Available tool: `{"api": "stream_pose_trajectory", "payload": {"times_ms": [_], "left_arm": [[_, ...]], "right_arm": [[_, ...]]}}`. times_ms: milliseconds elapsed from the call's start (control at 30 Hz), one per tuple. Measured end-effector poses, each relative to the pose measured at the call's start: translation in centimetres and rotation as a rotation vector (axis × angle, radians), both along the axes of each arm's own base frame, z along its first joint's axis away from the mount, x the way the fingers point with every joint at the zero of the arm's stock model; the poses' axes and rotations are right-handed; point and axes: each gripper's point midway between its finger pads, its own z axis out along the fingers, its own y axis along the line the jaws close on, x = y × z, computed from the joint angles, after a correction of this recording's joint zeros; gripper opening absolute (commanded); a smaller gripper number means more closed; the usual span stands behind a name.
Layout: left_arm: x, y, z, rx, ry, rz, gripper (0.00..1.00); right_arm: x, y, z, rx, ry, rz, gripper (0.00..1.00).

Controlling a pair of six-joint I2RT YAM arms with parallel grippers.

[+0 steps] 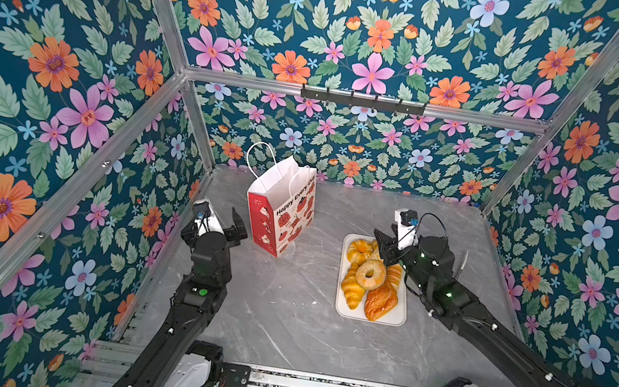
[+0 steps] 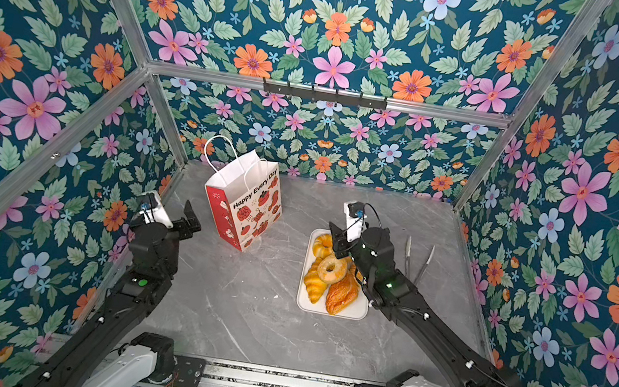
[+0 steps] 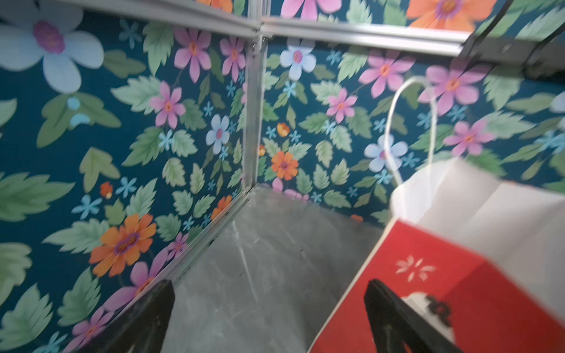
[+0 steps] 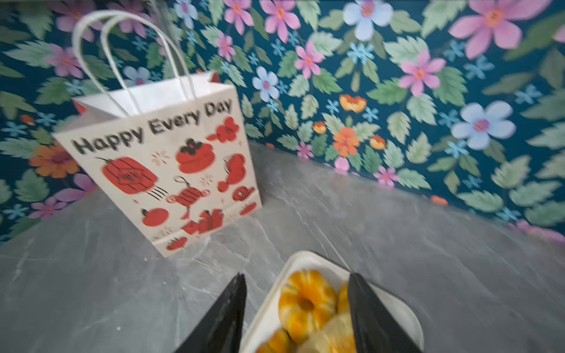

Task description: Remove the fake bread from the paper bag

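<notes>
The paper bag (image 1: 280, 209) is pictured standing upright on the grey tabletop (image 1: 280, 316); the fake bread (image 1: 379, 277) is seen outside it, heaped on a white tray (image 1: 395, 320) set near the bag's printed face but clear of the paper. A ring bagel (image 2: 323, 271) is laid on top of the heap; a fluted bun (image 4: 305, 301) and a croissant (image 1: 351, 289) are placed on the half of the tray toward the bag, a flaky diamond pastry (image 1: 381, 300) on the half away from it. The left gripper (image 3: 269, 284) is held by the bag's red side panel — jaws spread wide, nothing between them; one finger (image 3: 388, 318) is shown just beside the panel, though contact cannot be told. The right gripper (image 4: 296, 276) is poised above the fluted bun, on the printed-face side of the bag — jaws parted, nothing seen clasped. What lies inside the bag cannot be made out.
</notes>
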Motion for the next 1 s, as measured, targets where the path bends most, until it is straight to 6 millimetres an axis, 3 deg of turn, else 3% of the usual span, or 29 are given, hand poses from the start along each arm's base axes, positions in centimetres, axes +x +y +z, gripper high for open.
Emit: {"api": "stream_pose_trajectory", "payload": {"times_ms": [200,367,533,700,1000], "left_arm": [[-0.9,0.1,-7.2,0.051,0.083,-0.011,1.0],[0.6,-0.7,-9.2,0.07,0.107,-0.05,1.0],[2.5,-1.5,-11.3,0.095,0.143,-0.081,1.0],[5.0,-2.0,-11.6,0.143,0.157,-0.106,1.0],[6.0,-0.7,-14.2,0.165,0.181,-0.097,1.0]], "right_arm": [[-2.4,-8.0,-5.4,-0.074,0.08,-0.27,0.55],[-4.0,-14.1,-9.2,-0.119,0.105,-0.521,0.55],[-5.2,-18.8,-11.6,-0.122,0.126,-0.712,0.55],[-5.2,-21.5,-12.1,-0.119,0.102,-0.822,0.56],[-4.3,-23.7,-13.7,-0.144,0.085,-0.878,0.57]]}}
